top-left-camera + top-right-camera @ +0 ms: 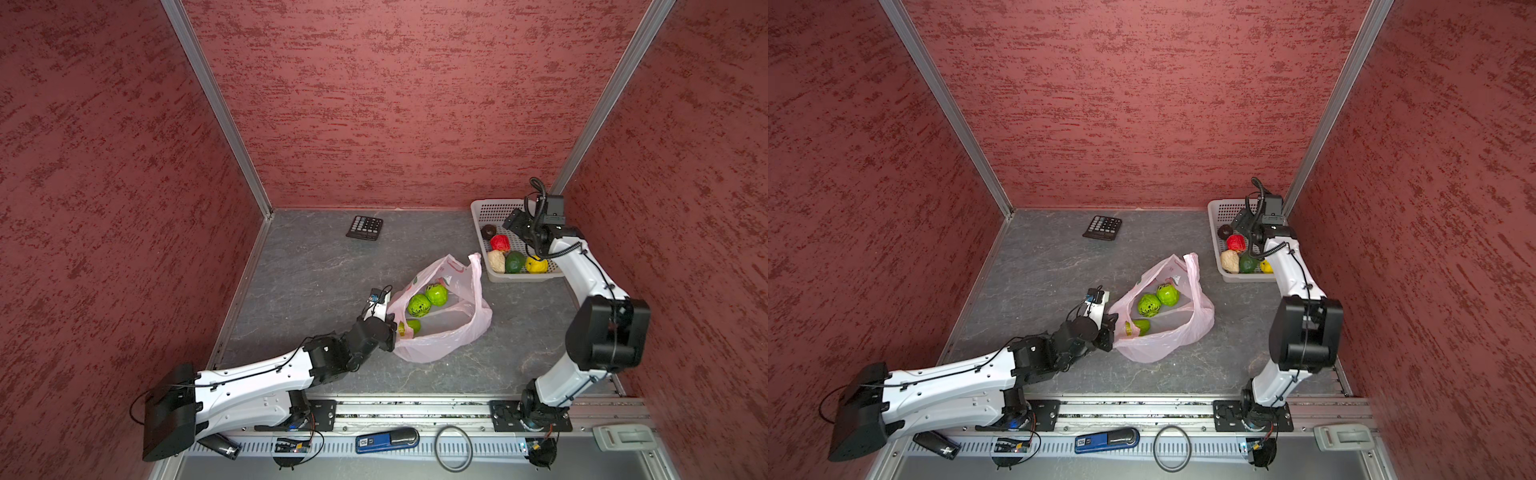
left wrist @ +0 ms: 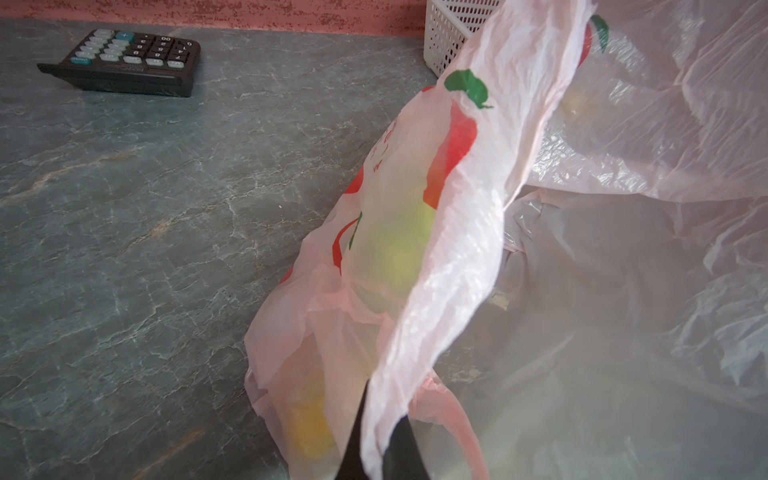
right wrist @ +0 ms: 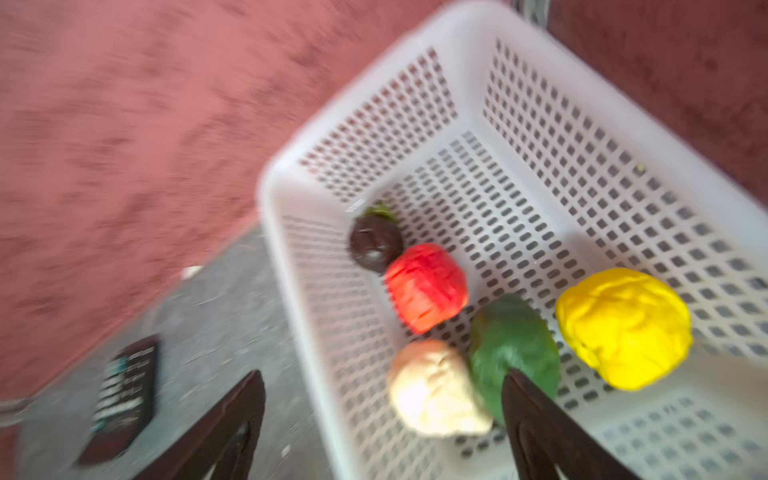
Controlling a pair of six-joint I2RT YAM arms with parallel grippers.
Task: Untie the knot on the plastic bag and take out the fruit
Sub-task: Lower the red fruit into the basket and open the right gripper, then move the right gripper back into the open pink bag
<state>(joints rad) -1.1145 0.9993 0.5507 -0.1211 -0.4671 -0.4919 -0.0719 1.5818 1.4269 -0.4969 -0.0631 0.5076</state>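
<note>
My left fingers [image 1: 392,328] pinch the bag [image 1: 457,336] at its eight o'clock rim; three green fruit [image 1: 419,305] lie inside, mid-tabletop [image 1: 311,270]. My right fingers [image 1: 513,222] gape wide, empty, over the basket [image 1: 486,208] at the bag's two o'clock.

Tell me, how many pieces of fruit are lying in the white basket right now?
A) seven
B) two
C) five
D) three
C: the white basket holds a dark brown fruit, a red fruit, a beige fruit, a dark green fruit and a yellow fruit.
</note>
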